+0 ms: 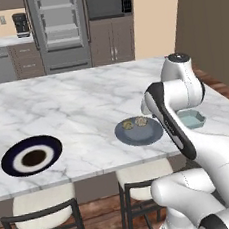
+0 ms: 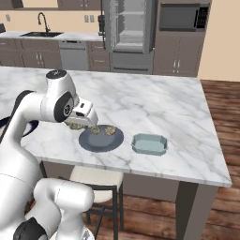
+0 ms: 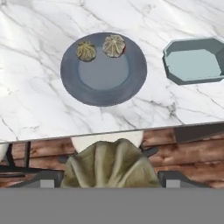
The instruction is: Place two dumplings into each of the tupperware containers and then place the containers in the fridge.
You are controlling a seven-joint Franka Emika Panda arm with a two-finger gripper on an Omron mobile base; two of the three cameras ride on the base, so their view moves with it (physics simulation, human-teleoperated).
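Near the front edge of the marble table, a flat grey-blue round plate carries two dumplings side by side along its far rim. Just to the plate's right sits the pale teal container, apart from the plate. At the bottom of the hand view, the gripper holds a third dumpling between its spread fingers, wrinkled top facing the camera, above the table's edge and a stool seat. A navy-rimmed plate lies well to the left. Across the kitchen, the fridge stands with its doors open.
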